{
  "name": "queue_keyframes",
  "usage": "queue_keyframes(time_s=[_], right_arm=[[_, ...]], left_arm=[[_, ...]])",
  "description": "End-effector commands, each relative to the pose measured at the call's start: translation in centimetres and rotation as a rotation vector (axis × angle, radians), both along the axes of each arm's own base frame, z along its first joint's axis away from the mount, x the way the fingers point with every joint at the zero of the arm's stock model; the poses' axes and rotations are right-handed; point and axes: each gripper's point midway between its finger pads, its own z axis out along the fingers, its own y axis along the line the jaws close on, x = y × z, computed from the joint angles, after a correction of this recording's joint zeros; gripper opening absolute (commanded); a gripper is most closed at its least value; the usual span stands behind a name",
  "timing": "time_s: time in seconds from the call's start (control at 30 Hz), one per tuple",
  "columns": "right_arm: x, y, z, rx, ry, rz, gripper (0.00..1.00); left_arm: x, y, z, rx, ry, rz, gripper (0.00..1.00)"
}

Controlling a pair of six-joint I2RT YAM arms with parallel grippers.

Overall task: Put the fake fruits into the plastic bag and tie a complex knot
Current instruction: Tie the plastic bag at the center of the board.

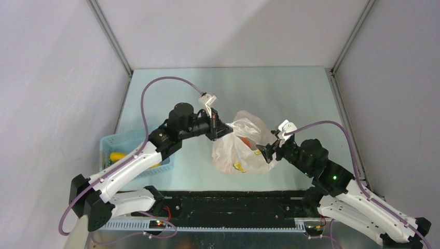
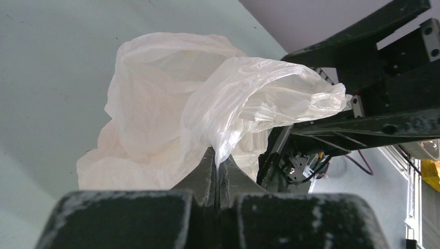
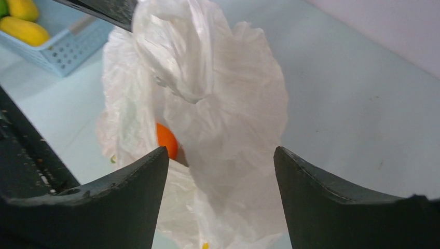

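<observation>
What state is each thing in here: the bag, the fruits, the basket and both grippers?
left gripper: shut on the plastic bag.
right gripper: open, holding nothing, the bag in front of it.
plastic bag: on the table, mouth open, no knot showing, one part pulled up.
orange fruit: inside the bag.
yellow fruits: lying in the blue basket.
blue basket: upright on the table.

The plastic bag (image 1: 241, 148) is sitting on the table (image 1: 290, 93) between the two pincers. Its upper fold is lying pinched at the tips of the left pincer (image 2: 217, 158), and its body is spreading just ahead of the parted fingers of the right pincer (image 3: 221, 155). A round fake fruit (image 3: 167, 140) is lying inside the bag just beyond one right finger, while the basket (image 1: 111, 142) is resting well behind the left pincer beside its arm, holding long fake fruits (image 3: 24, 31).
</observation>
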Motion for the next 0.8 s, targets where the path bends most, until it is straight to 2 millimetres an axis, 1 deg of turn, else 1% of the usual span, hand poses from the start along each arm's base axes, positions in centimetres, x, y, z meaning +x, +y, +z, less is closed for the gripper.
queue_keyframes(time_s=[0.0, 0.07, 0.1, 0.13, 0.2, 0.23, 0.4, 0.43, 0.47, 0.5, 0.53, 0.6, 0.67, 0.7, 0.73, 0.77], right_arm=[[2.4, 0.5, 1.7, -0.001, -0.115, -0.051, 0.85], [3.1, 1.5, 1.6, 0.004, -0.156, -0.036, 0.9], [3.4, 1.9, 2.0, 0.029, -0.188, -0.032, 0.91], [3.6, 2.5, 1.7, 0.018, -0.201, -0.013, 0.93], [3.7, 3.5, 1.5, 0.015, -0.235, 0.025, 0.93], [4.0, 3.8, 1.7, 0.016, -0.258, 0.033, 0.94], [6.0, 4.0, 1.3, -0.027, -0.312, -0.007, 0.95], [6.3, 4.2, 0.9, -0.043, -0.319, -0.006, 0.95], [6.5, 4.3, 1.3, -0.03, -0.344, -0.011, 0.95], [6.7, 4.2, 1.2, -0.04, -0.359, -0.018, 0.95], [6.8, 4.3, 1.9, -0.015, -0.385, -0.025, 0.95], [7.2, 4.1, 2.5, 0.01, -0.416, -0.052, 0.94], [7.6, 3.7, 3.1, 0.032, -0.431, -0.093, 0.87], [8.0, 3.1, 3.3, 0.037, -0.43, -0.134, 0.75], [8.4, 2.3, 3.6, 0.053, -0.427, -0.191, 0.68], [8.7, 1.8, 3.8, 0.06, -0.427, -0.216, 0.55]], left_arm=[[-0.1, 0.0, 2.3, -0.071, -0.035, -0.006, 0.0], [-0.2, 0.0, 2.4, -0.077, -0.034, -0.015, 0.0], [-0.1, 0.0, 2.4, -0.078, -0.034, -0.016, 0.0], [-0.2, -0.1, 2.4, -0.079, -0.031, -0.022, 0.0], [-0.2, -0.1, 2.5, -0.081, -0.027, -0.025, 0.0], [-0.3, -0.1, 2.5, -0.081, -0.026, -0.029, 0.0], [-0.6, -0.2, 2.8, -0.087, -0.027, -0.056, 0.0], [-0.7, -0.2, 2.9, -0.089, -0.027, -0.064, 0.0], [-0.8, -0.3, 2.9, -0.09, -0.025, -0.07, 0.0], [-0.9, -0.4, 2.9, -0.093, -0.022, -0.08, 0.0], [-1.0, -0.4, 2.9, -0.092, -0.017, -0.083, 0.0], [-1.1, -0.5, 2.8, -0.091, -0.009, -0.095, 0.0], [-1.1, -0.6, 2.9, -0.093, -0.007, -0.098, 0.0], [-1.1, -0.6, 2.9, -0.094, -0.007, -0.098, 0.0], [-1.2, -0.6, 3.0, -0.097, -0.008, -0.099, 0.0], [-1.2, -0.6, 3.0, -0.098, -0.01, -0.099, 0.0]])
